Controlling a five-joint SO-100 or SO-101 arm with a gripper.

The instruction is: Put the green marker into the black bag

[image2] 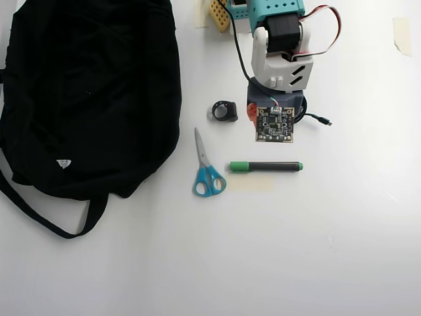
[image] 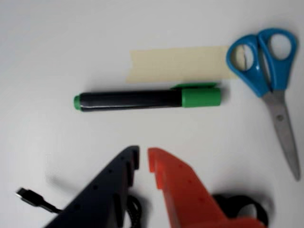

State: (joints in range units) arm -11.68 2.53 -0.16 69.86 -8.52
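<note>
The green marker (image: 147,99) lies flat on the white table, green cap to the right in the wrist view. My gripper (image: 143,159) is below it in that view, not touching it. Its dark blue and orange jaws stand almost together with a narrow gap and nothing between them. In the overhead view the marker (image2: 266,166) lies just in front of my wrist's camera board (image2: 274,124), which hides the fingertips. The black bag (image2: 85,92) lies floppy at the far left with its strap and white tag showing.
Blue-handled scissors (image2: 207,171) lie between the bag and the marker; they also show in the wrist view (image: 270,76). A strip of masking tape (image: 175,64) is stuck beside the marker. A small black ring (image2: 225,110) and a black cable plug (image2: 320,120) lie near my gripper.
</note>
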